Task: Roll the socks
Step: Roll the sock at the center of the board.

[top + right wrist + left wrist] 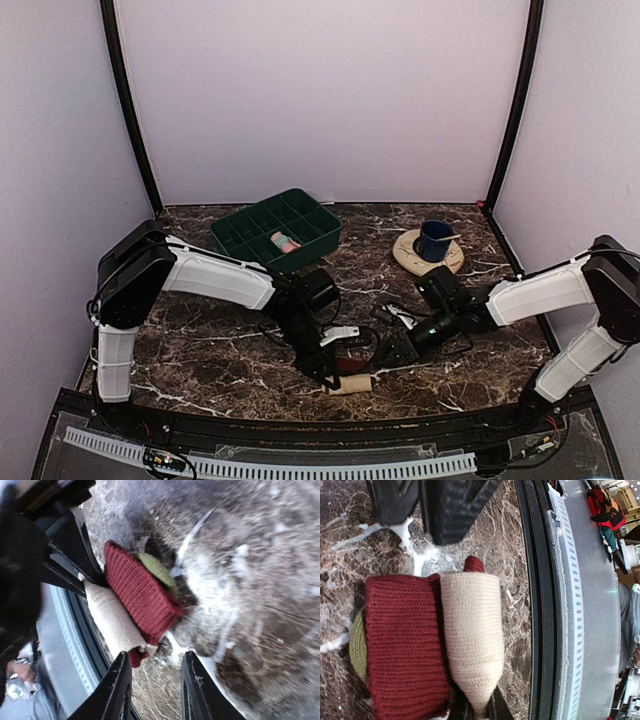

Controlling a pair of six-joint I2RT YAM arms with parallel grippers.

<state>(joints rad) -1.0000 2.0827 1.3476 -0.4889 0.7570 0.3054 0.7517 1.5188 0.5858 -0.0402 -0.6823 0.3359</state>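
The tan-beige sock [470, 630] lies folded into a bundle near the table's front edge, its dark maroon part [405, 645] beside it and an olive-green bit under that. My left gripper [477, 707] is shut, pinching the tan end of the bundle. In the top view the bundle [350, 384] lies under my left gripper [335, 376]. My right gripper [155, 690] is open and empty, with the bundle's [135, 595] other end just past its left finger; in the top view it [385, 347] is right of the bundle. The pink sock [285, 242] lies in the green tray [250, 228].
A blue cup [435, 240] stands on a round wooden coaster [410, 255] at the back right. The black front rail [542, 605] runs close beside the bundle. The green tray has several compartments.
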